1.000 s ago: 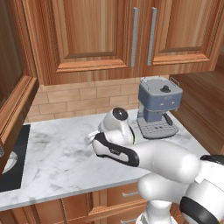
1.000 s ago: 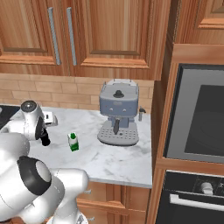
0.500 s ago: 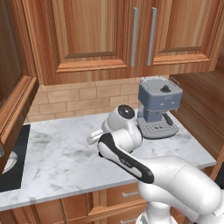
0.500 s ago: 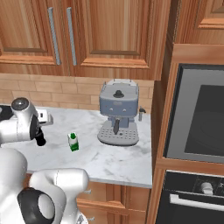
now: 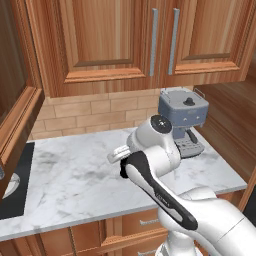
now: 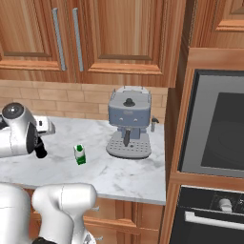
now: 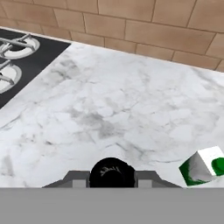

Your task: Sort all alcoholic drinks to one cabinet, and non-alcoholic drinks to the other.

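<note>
The two-finger gripper was closed around the small black cola-shaped bottle, held above the white marble counter. The small green-and-white carton stood on that counter, just beside the gripper, left of the grey-blue coffee machine.

Glossy white arm, dark joint bands, round caps.

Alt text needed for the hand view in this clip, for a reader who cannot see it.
The hand is closed on a small black bottle above a white marble counter. A green-and-white carton sits at lower right, a black cooktop at upper left, and a tan brick backsplash runs behind.
</note>
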